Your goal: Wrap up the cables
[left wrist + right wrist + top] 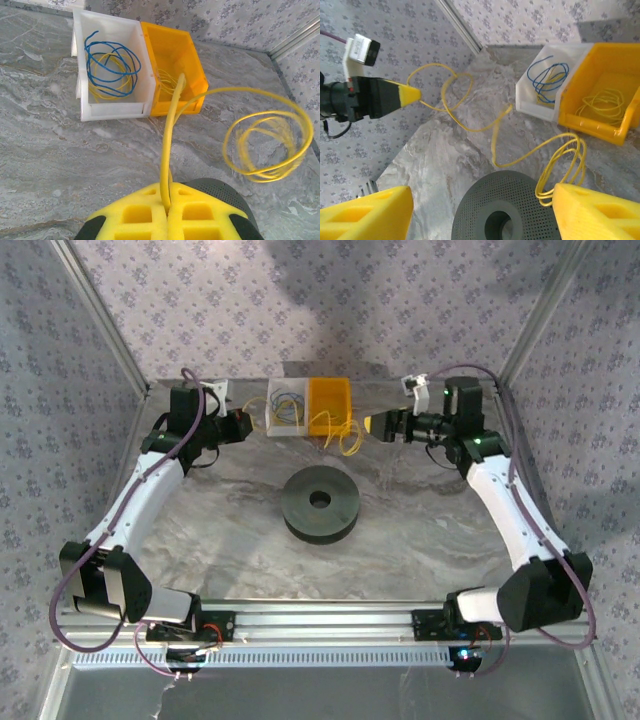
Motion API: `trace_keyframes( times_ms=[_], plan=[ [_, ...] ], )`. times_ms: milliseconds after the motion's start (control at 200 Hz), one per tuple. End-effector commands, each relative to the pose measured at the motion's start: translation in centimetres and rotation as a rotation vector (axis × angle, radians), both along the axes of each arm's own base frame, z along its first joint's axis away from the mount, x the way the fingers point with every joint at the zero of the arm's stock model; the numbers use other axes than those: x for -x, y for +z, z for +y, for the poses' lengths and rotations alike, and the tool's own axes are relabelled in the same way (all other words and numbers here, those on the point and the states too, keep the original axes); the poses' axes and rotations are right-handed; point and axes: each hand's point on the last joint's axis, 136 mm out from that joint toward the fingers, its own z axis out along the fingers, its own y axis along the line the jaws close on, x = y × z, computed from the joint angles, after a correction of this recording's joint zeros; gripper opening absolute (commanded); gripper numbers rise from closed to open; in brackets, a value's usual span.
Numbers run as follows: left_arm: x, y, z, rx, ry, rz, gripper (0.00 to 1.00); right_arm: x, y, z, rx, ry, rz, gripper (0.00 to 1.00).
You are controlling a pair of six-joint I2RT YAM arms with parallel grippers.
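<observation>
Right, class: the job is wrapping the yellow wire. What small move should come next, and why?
Probably nudge the open right pincer sideways onto the loose loops of the yellow wire and close. The left pincer already pinches one stretch, the loops lie slack beside the right one's finger, and the spool looks bare.

A spool (320, 503) sits at the middle of the table (420, 530), before two touching bins at the far edge. Coiled wires (111, 70) lie in the left bin (112, 110); a thin wire (170, 135) trails from the left pincer onto the table at the right bin's front right.
</observation>
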Motion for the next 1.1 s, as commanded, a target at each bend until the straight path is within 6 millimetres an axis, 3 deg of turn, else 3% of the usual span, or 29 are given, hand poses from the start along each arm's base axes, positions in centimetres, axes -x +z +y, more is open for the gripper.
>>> trace_keyframes(
  times_ms=[0,95,130,270,425,790,1094],
  plan=[
    [0.0,1.4,-0.5,0.024,-0.019,-0.035,0.00,1.0,0.6,-0.5,-0.024,0.010,-0.009,0.76],
    [0.0,1.5,-0.6,0.030,-0.025,-0.034,0.00,0.0,-0.3,-1.5,-0.025,-0.060,0.021,0.75],
    [0.1,1.6,-0.6,0.032,-0.027,-0.036,0.00,-0.4,-2.4,-2.0,-0.024,-0.094,0.070,0.74],
    [0.5,2.1,-0.8,0.040,-0.044,-0.040,0.00,-2.2,-5.6,-3.5,-0.053,-0.194,0.161,0.65],
    [0.9,2.8,-1.1,0.057,-0.064,-0.051,0.00,-3.6,-8.7,-3.5,-0.081,-0.229,0.243,0.60],
    [1.8,3.9,-1.7,0.076,-0.094,-0.076,0.00,-7.0,-11.2,-0.6,-0.182,-0.192,0.296,0.52],
    [2.4,4.6,-1.7,0.072,-0.103,-0.096,0.00,-7.7,-12.0,1.7,-0.205,-0.161,0.332,0.46]
  ],
)
